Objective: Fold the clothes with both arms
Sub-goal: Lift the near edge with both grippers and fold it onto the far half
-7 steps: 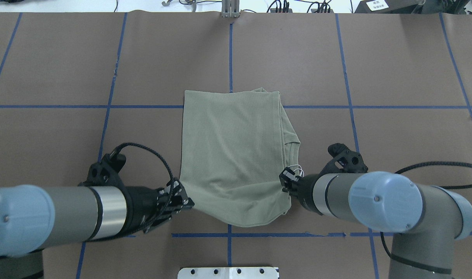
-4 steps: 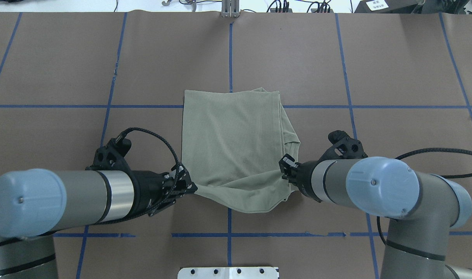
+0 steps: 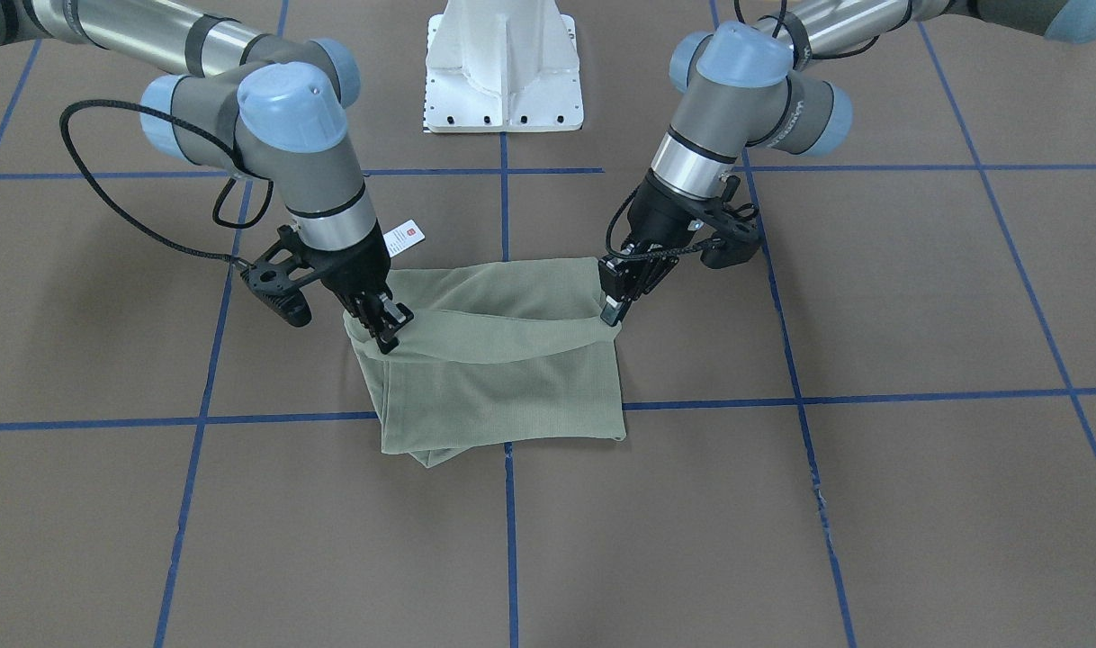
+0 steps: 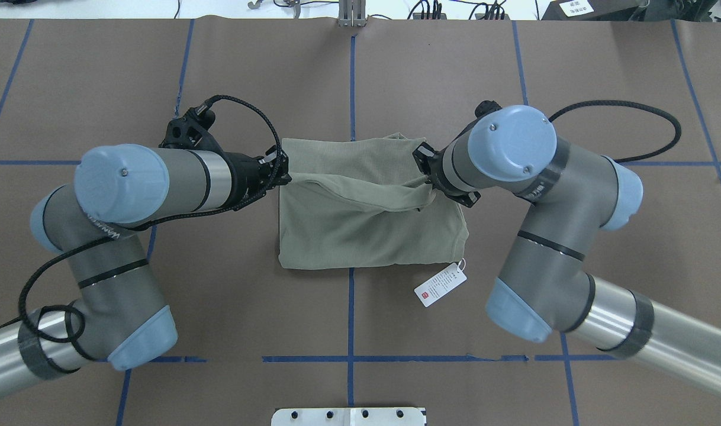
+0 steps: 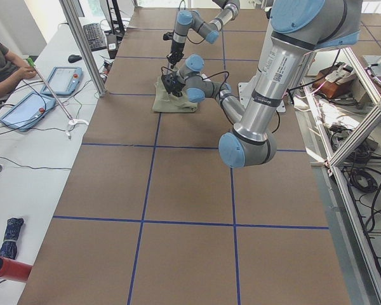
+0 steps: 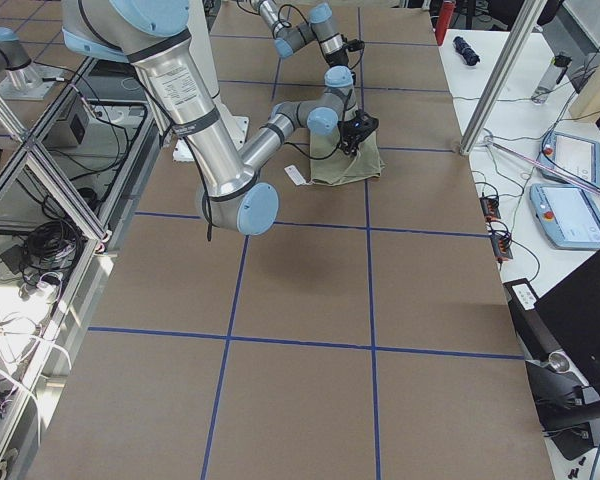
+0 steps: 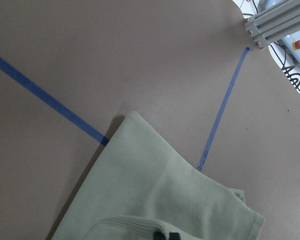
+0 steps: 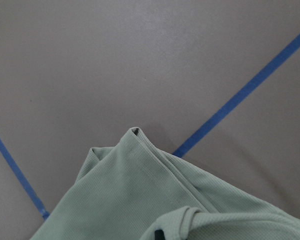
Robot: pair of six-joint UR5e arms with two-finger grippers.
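The sage-green shirt (image 4: 372,231) lies folded in the middle of the brown table, also in the front-facing view (image 3: 503,387). My left gripper (image 4: 285,171) is shut on the shirt's left edge and my right gripper (image 4: 425,171) on its right edge. Between them they hold a fold of cloth stretched above the shirt, near its middle. In the front-facing view the left gripper (image 3: 613,304) is on the right and the right gripper (image 3: 388,331) on the left. The white hang tag (image 4: 440,285) lies by the near right corner. Both wrist views show the shirt (image 7: 155,190) (image 8: 155,200) below the fingertips.
The white pedestal base (image 3: 503,72) stands at the robot's side, and its metal plate (image 4: 348,416) shows at the near edge. Blue tape lines (image 4: 352,77) grid the table. An operator (image 5: 0,63) sits at a side bench with tablets (image 5: 63,79).
Both grippers have carried the shirt's near edge away from the robot, over the shirt toward its far edge. The hang tag has come into view at the near right corner.
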